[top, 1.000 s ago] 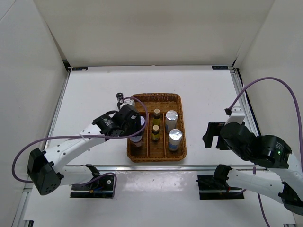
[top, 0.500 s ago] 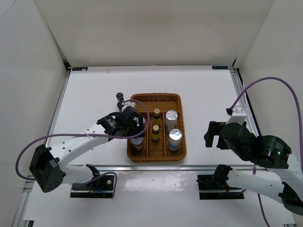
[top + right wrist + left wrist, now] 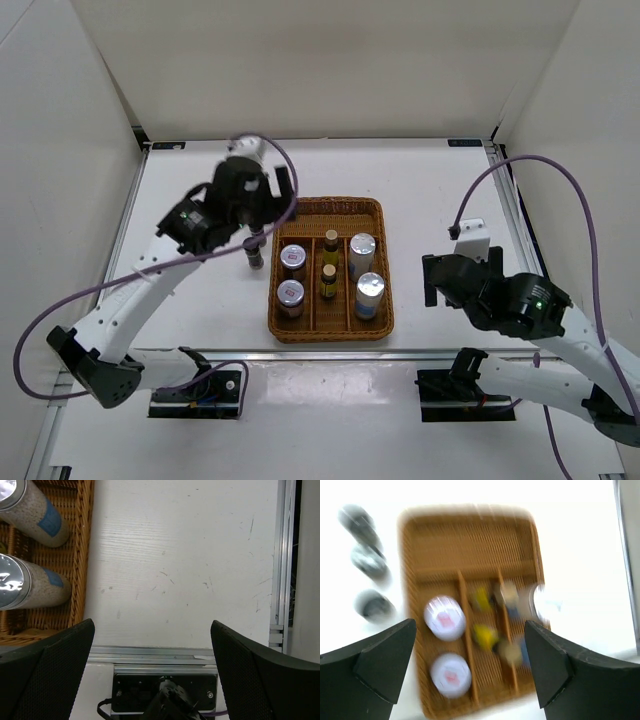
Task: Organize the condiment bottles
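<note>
The wicker tray holds two silver-lidded red-labelled jars in its left lane. Two amber bottles stand in the middle lane and two white cylinders in the right lane. Three tiny dark bottles stand on the table left of the tray. The blurred left wrist view shows three dark bottles there. My left gripper hangs open and empty high above the tray's back left. My right gripper is open over bare table right of the tray.
The right wrist view shows the two white cylinders inside the tray's right rim. The table's near metal rail and an arm base mount lie below it. White walls close in the table.
My left gripper opened, let go of the back jar in the tray's left lane, then rose and swung back-left. The right arm shifted slightly.
</note>
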Controlling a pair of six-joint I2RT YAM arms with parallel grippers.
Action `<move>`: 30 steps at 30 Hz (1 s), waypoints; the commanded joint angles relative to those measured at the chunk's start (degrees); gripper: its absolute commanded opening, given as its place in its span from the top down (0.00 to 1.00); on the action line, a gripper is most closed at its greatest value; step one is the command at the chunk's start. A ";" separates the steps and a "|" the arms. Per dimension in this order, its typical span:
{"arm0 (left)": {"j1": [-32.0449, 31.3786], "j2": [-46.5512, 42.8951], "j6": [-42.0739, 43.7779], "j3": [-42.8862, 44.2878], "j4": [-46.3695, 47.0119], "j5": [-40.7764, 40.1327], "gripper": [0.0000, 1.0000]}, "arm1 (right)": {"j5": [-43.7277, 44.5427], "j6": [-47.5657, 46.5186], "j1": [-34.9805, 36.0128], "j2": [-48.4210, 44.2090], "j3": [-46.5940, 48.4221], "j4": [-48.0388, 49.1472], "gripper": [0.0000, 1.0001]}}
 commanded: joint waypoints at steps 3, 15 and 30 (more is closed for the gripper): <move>13.79 9.18 10.75 11.35 -1.75 -0.60 0.00 | 1.71 -2.42 0.13 0.44 -0.39 3.13 0.00; 25.58 30.80 10.75 17.61 0.80 7.68 0.11 | -0.05 -4.62 0.13 -4.74 -1.97 5.32 0.00; 28.67 42.59 14.36 22.61 1.41 10.40 0.25 | -0.58 -5.24 0.13 -8.34 -2.50 6.38 0.00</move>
